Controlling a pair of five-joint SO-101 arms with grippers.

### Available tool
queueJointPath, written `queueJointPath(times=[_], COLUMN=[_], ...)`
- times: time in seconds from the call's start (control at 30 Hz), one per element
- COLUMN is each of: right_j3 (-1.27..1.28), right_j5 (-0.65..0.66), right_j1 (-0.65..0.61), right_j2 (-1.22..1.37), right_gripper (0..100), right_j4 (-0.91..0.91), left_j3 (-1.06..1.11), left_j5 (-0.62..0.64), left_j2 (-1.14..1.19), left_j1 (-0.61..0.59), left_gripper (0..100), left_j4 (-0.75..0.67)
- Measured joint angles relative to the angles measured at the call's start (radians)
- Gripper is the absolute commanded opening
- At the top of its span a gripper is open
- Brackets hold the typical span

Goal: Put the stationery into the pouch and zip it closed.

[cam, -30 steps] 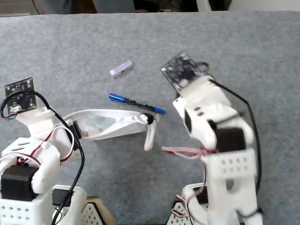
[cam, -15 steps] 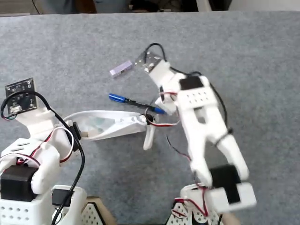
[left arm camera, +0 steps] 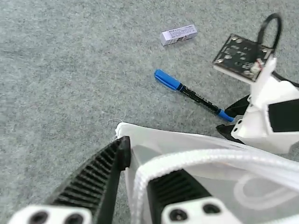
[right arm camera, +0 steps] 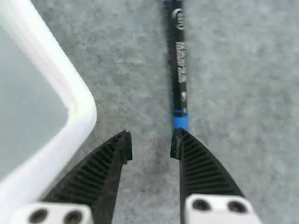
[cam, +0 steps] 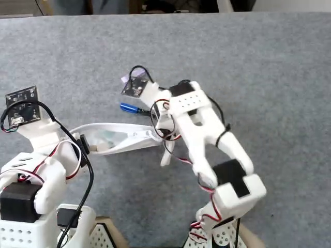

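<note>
Pouch of white mesh, rim pinched by left gripper; right gripper, ribbed jaws spread, at slim pen.

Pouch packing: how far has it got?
Early on. The left fingers pinch the pouch by its edge, mouth unzipped. The right fingers are open at the end of the pen, not gripping it. Pen and eraser lie on the table outside the pouch. Both must go in, then the zip.

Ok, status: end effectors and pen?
Left end effector shut on pouch rim. Right end effector open beside pen, not gripping. Eraser loose beyond pen.
</note>
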Motion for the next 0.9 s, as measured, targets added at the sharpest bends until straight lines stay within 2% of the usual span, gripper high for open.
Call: queueJointPath(times=[0.27,0.47,0.67,0.9], right_j3=[-0.21,-0.367,-0.446,-0.451], right_j5=[0.009,0.035,0.038,0.038], right_j1=[0.041,0.058,0.061,0.078], right_j2=[0.239,0.379,0.431,0.433], right_gripper=[15.8,15.7,1.0,1.2], right_j4=[0.003,0.1,0.123,0.118], left_j3=[0.0,0.0,0.0,0.0], left_j5=[0.0,0.0,0.0,0.0], left_j2=[0.0,0.0,0.0,0.0], left_j1=[0.0,0.0,0.0,0.0], left_gripper=[3,3,3,3], left_j4=[0.0,0.0,0.0,0.0])
